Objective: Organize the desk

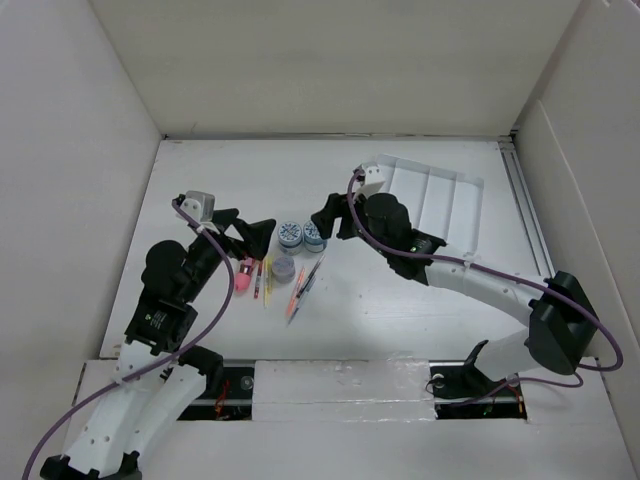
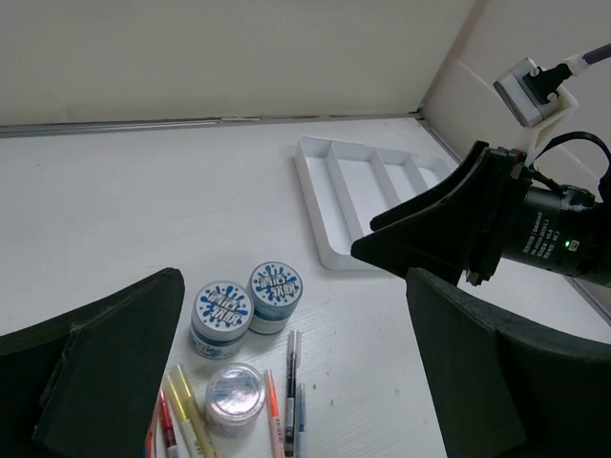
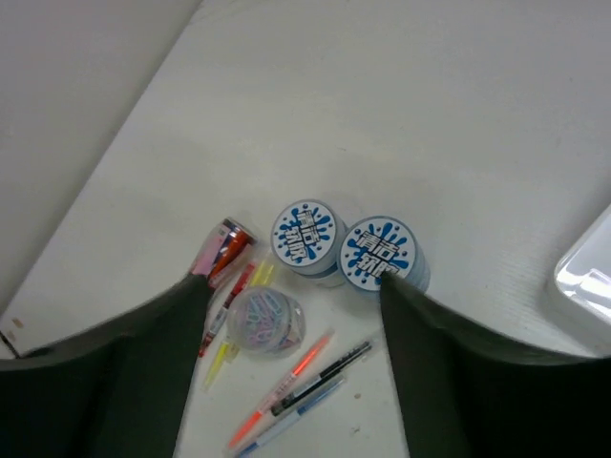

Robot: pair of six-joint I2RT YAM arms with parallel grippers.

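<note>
Top external view has the desk [image 1: 230, 180] carrying one knot of clutter left of its middle, a little toward the near edge. Two blue-lidded jars [image 1: 291, 234] stand side by side and touching, with a clear tub of paper clips [image 1: 283, 267] just nearside of them. A fan of pens [image 1: 305, 285] lies beside the tub, and a pink object [image 1: 243, 277] sits at the left of the lot. A white compartmented tray [image 1: 440, 200] lies well apart toward the far right corner, its long axis slanting across that corner.

The hands face the pile from opposite sides. The right hand [image 1: 322, 224] hovers just beside the jars on their tray side, spread wide and holding nothing. In the right wrist view one fingertip overlaps the rim of a jar, though I cannot tell whether it touches. The left hand [image 1: 255, 238] hangs on the pink object's side, also wide and empty, and the jars show between its fingers in the left wrist view.

Nothing shows in the tray's compartments, so the sorting looks barely begun. The right arm is nearer both jars and tray, so lifting a jar seems the step in hand. The jars are round and upright, so approach angle matters little. The pens lie roughly near-to-far, so a hand would have to close across them. Closing on one jar could knock its touching neighbour
</note>
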